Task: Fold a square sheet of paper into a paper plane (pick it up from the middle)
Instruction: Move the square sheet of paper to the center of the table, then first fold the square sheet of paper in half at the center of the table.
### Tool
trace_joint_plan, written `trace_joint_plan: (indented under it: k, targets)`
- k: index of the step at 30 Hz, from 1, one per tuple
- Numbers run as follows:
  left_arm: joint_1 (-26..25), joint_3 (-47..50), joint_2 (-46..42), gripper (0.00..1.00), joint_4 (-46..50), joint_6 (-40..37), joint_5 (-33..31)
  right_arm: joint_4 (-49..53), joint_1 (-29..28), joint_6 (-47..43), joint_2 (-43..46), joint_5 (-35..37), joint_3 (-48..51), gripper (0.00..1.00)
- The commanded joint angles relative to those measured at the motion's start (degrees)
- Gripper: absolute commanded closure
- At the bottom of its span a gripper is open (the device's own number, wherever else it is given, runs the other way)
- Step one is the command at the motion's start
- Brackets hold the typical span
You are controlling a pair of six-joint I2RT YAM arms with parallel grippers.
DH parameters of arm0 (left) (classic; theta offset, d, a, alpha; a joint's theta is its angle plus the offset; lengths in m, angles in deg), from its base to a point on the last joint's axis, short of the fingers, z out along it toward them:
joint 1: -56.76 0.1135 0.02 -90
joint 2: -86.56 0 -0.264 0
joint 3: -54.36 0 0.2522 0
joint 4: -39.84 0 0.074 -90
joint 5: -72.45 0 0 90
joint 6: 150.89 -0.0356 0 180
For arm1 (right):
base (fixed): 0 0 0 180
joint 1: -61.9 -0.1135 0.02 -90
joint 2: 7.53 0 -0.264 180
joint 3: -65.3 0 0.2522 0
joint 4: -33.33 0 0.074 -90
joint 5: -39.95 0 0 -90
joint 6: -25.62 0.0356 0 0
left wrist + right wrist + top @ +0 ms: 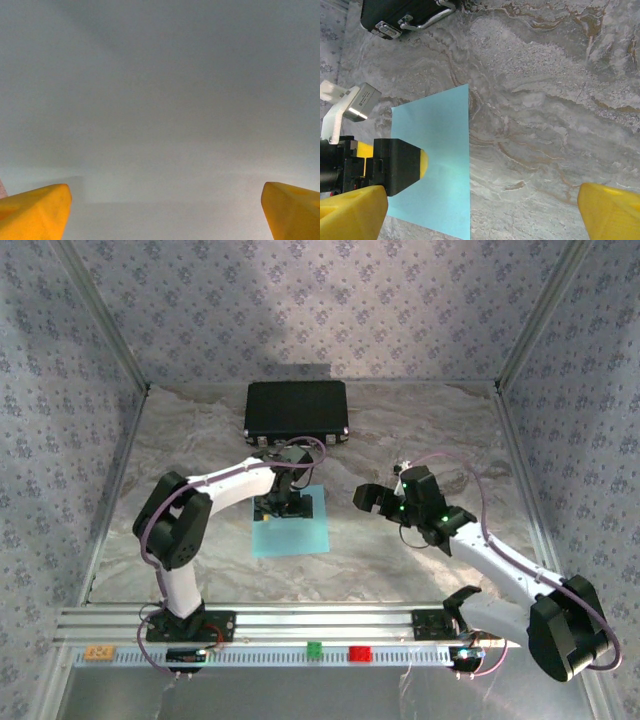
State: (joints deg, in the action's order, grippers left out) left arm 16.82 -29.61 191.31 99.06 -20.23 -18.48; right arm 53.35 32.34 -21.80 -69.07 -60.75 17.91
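At mid-table, the thin light-blue square sheet of paper [295, 532] lies flat and unfolded on the grey marbled tabletop [420, 440]. Left gripper [284, 506] hangs low over the sheet, yellow fingers [35, 210] spread wide, nothing pinched; right gripper [372, 498] hangs near its right edge, likewise spread and empty. Step in hand, by my reading: the opening pick-up. Next move calls for closing on the paper's middle without skewing it. Black rectangular hard case [297, 410] behind: lid shut, contents unseen.
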Motion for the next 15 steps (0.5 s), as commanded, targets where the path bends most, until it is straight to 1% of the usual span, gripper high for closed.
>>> trace_joint_plan:
  k: [1, 15]
  targets:
    - [-0.55, -1.77, 1.60, 0.03, 2.67, 2.34, -0.01, 2.16, -0.50, -0.86, -0.50, 1.39, -2.14, 0.01]
    - [-0.73, -4.05, 4.43, 0.01, 3.32, 3.29, -0.98, 2.87, -0.90, -0.73, -0.57, 2.35, -2.28, 0.01]
